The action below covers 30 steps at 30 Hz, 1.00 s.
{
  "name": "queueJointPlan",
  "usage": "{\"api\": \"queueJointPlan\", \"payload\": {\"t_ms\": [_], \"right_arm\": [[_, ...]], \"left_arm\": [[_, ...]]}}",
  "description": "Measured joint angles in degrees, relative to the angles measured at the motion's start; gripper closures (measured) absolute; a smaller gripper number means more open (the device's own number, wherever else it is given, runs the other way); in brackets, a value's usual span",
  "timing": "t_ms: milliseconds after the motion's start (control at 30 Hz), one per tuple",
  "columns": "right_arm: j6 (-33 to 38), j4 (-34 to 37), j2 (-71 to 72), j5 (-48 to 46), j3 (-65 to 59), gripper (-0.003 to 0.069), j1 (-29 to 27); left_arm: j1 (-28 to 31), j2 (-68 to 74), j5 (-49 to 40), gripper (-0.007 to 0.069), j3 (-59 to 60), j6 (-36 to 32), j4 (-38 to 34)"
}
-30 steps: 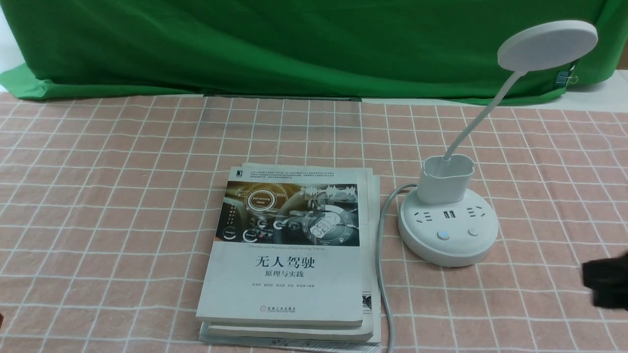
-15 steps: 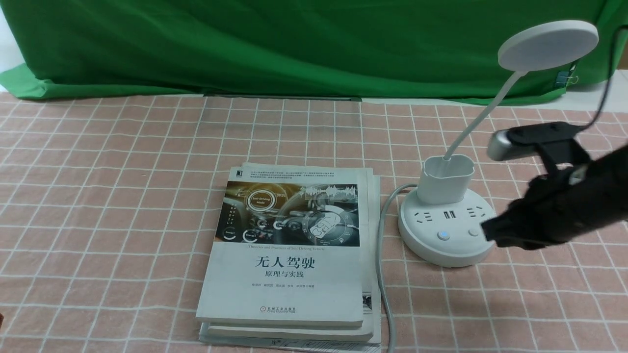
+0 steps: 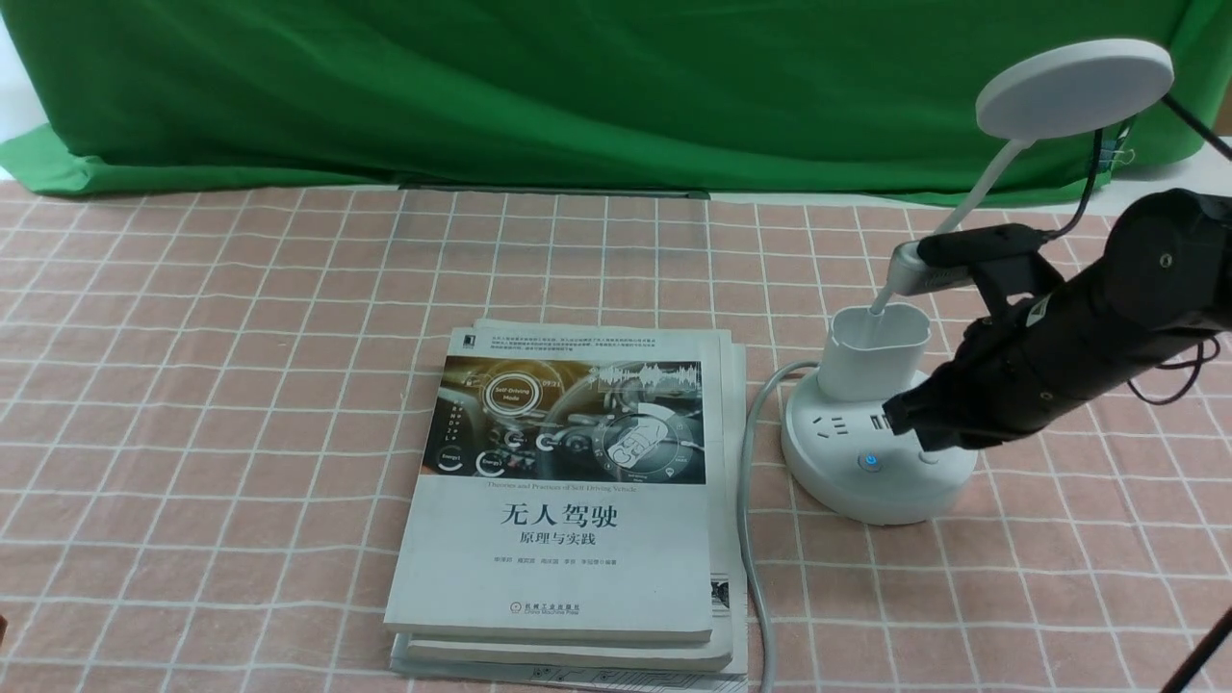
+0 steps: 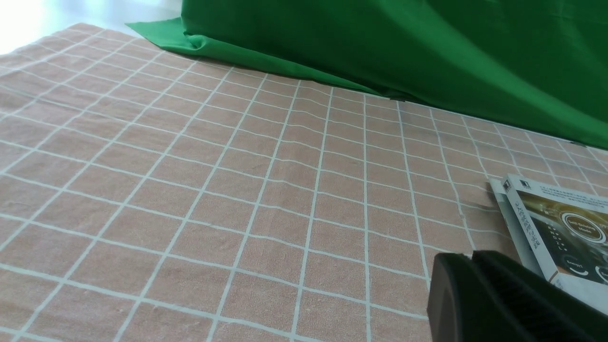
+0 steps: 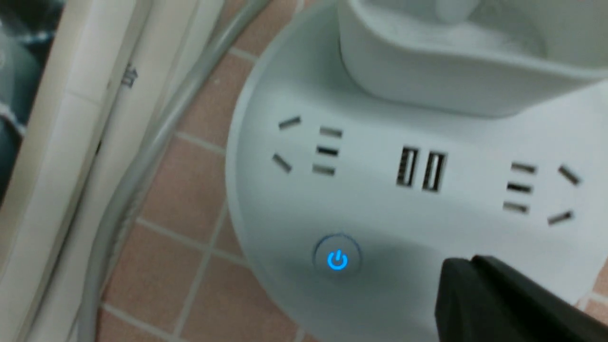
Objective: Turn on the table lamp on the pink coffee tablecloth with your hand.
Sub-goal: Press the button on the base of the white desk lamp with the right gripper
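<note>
Lying beside table lamp: books

Front view: right pincer hides most of the table lamp base's right-hand button & socket; right arm cut by frame edge. The grey cord & books run off bottom edge; cover small print unreadable. Only a dark corner of left pincer shows, jaws unclear; same w/ right. Right wrist view blurry.

1 table lamp stands on 1 pink coffee tablecloth. The lamp's base shows 2 buttons, 2 USB ports, 2 socket groups and 1 grey cord. Beside the lamp lie at least 2 stacked books. 2 hands show: right hand, left hand.
</note>
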<state>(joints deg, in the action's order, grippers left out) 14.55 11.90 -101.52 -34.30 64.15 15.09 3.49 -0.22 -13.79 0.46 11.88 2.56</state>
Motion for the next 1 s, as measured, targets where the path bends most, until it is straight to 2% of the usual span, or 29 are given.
{"api": "queueJointPlan", "payload": {"t_ms": [1000], "right_arm": [[0.1, 0.0, -0.9, 0.2, 0.1, 0.0627, 0.0]], "left_arm": [[0.0, 0.0, 0.0, 0.0606, 0.0, -0.1, 0.0]]}}
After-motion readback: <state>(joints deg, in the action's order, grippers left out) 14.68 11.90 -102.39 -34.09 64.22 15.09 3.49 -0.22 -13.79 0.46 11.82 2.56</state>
